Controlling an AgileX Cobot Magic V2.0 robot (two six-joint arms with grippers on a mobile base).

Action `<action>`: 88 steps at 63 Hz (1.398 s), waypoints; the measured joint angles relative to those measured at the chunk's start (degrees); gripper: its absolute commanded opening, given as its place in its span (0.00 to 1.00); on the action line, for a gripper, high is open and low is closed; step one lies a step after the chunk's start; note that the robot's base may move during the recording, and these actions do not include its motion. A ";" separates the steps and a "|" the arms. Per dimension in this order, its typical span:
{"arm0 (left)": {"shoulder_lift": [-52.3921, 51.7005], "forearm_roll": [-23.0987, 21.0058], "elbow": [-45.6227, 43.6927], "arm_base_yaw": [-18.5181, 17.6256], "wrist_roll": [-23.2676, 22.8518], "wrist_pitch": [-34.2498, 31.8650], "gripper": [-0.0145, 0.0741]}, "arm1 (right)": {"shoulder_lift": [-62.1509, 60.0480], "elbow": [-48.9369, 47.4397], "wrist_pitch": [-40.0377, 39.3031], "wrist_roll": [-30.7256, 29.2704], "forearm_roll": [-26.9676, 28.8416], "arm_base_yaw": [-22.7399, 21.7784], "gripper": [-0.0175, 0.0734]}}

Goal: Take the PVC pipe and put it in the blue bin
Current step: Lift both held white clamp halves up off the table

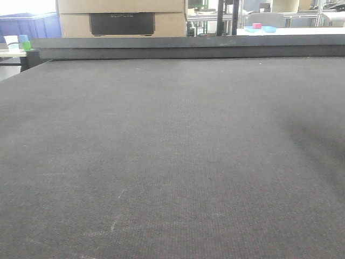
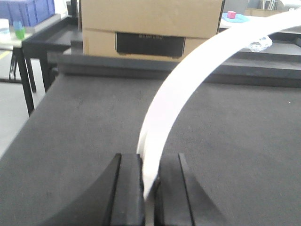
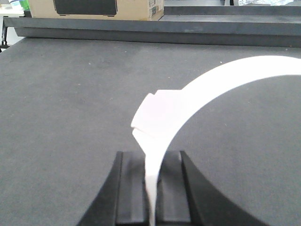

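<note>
Dark grey textured table (image 1: 172, 162), faint scuffs near front; raised ledge (image 1: 188, 49) along far edge, carrying cardboard box (image 1: 121, 19).

Dk felt table (image 1: 172, 162), cardbd box (image 1: 121, 6) behind

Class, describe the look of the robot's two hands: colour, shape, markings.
The left hand and right hand look alike: matte black, with two flat blocky fingers whose outer sides flare in a curve. No markings or cables show.
</note>
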 measured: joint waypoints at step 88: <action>-21.53 7.10 4.68 0.00 0.00 5.89 0.04 | -25.23 0.62 10.96 0.00 -0.34 0.00 0.01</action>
